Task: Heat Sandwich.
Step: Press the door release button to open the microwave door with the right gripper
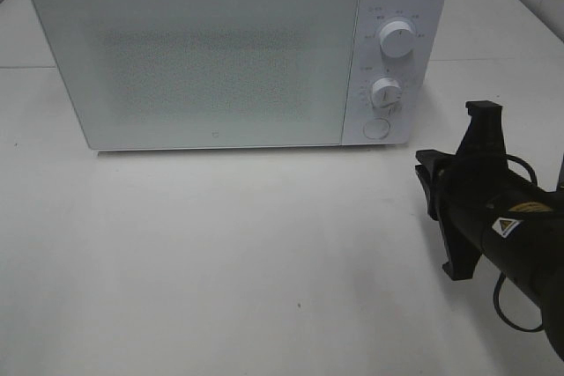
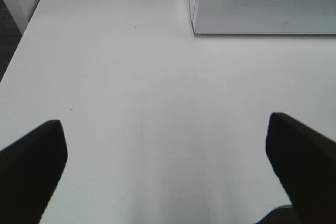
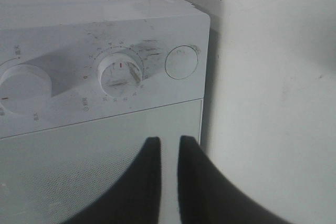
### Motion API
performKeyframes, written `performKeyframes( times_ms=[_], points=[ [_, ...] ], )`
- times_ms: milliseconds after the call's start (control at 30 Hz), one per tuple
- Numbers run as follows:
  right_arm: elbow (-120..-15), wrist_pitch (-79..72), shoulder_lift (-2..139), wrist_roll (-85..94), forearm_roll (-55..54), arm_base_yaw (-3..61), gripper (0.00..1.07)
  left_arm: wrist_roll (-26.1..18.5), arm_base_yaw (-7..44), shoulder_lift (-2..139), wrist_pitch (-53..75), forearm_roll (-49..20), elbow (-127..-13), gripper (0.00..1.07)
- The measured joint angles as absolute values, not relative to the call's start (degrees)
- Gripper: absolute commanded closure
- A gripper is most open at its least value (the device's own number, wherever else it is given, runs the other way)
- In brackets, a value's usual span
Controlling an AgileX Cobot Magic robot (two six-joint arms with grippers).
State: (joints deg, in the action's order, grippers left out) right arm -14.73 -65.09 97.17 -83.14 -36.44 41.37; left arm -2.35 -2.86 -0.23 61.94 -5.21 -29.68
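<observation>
Matte black right arm [image 1: 515,244], bearing a small yellow-and-white sticker [image 1: 508,226] and a thin looping black cable [image 1: 497,304]. Left tool [image 2: 165,124] and right tool [image 3: 168,142] have plain black fingers.

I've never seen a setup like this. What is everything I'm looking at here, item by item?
microwave: one, white, at the back of the table, door closed
knobs: two, white, on the microwave's right-hand panel, one above the other
round button: one, white, below the knobs
table: one, white, under the microwave
right arm: one, black, at the right of the high view, in front of the control panel
right gripper: one, black, fingers nearly together with nothing between them, pointing at the microwave's front
left gripper: one, black, fingers wide apart over the bare table, holding nothing
</observation>
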Motion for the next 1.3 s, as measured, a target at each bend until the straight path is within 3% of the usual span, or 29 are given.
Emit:
performKeyframes(
  times_ms=[733,1100,1300],
  points=[
    [-15.24,-64.4,99.24,-84.11,-36.5,41.37,1.07,-2.35,-2.86,-0.23,61.94,-5.21,-29.68,0.09],
    [-21.49,-64.4,106.91,-86.12,-36.33,41.2,1.07,-2.35,-2.86,-0.23,61.94,-5.21,-29.68,0.09],
    [-25.1,-62.85,109.61,-87.03,-33.35,37.93,1.07,-2.35,-2.86,-0.23,61.94,-5.21,-29.68,0.09]
  ],
)
